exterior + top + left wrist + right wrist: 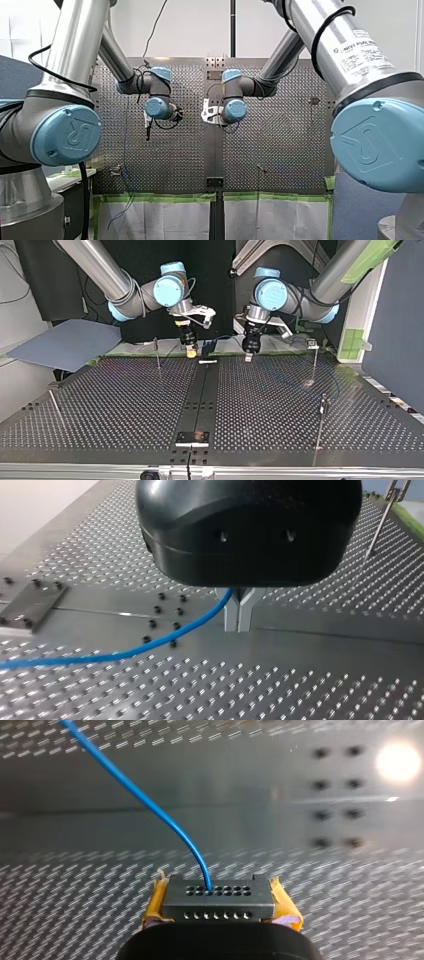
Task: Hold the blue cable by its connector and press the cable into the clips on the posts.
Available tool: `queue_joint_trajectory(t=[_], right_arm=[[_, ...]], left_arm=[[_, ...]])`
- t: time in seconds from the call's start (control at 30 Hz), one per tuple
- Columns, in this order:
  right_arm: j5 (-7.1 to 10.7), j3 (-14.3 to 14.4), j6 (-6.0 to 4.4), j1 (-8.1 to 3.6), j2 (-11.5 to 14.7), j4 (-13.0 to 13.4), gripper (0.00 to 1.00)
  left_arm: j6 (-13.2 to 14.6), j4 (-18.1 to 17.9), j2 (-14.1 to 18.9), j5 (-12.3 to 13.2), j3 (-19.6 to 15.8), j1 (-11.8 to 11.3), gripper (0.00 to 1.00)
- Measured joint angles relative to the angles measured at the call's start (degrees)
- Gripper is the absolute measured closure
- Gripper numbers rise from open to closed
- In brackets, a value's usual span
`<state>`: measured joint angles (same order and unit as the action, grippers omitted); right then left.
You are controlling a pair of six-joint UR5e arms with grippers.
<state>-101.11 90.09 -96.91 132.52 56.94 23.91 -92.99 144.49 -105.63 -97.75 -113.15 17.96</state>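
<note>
In the right wrist view my right gripper (219, 896) is shut on a black connector (218, 904), which sits between its yellow pads (155, 902). The blue cable (150, 802) leaves the connector's face and curves away over the perforated table. In the left wrist view my left gripper (239, 627) has its metal fingers pressed together just above the table. The blue cable (150, 647) comes out from between them and trails off sideways across the plate. In the top view both grippers hang close together at the table's far edge, the right (190, 354) and the left (248, 358).
Thin upright posts stand on the table in the top view: one by my right gripper (157, 354), two at the view's right (315, 362) (322, 412), and a leaning one at its left (56, 407). One of these posts rises beyond my left gripper. A bolted centre strip (200, 395) splits the plates.
</note>
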Motion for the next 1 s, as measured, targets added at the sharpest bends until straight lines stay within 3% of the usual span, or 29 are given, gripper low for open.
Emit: queue_joint_trajectory(t=[0.2, 0.47, 0.67, 0.8, 1.0], right_arm=[[-1.47, 2.9, -1.27, -0.99, -2.6, 1.8, 1.00], [-1.46, 6.5, -1.85, -3.45, -3.8, 5.2, 1.00], [-0.85, 10.0, -0.87, -6.73, -4.3, 8.7, 1.00], [0.37, 12.2, 0.26, -8.95, -4.4, 10.9, 1.00], [1.63, 13.9, 0.81, -11.54, -4.7, 13.7, 1.00]], left_arm=[[-0.1, -1.7, -3.0, -0.6, 0.3, 1.5, 0.98], [-0.9, -3.4, -7.2, -1.7, 0.4, 2.7, 0.95], [-0.9, -3.8, -10.2, -1.7, 0.6, 3.2, 0.95], [-0.5, -5.1, -12.3, -1.7, 2.2, 4.9, 0.95], [-2.9, -6.1, -15.6, -3.8, 5.4, 8.0, 0.95]])
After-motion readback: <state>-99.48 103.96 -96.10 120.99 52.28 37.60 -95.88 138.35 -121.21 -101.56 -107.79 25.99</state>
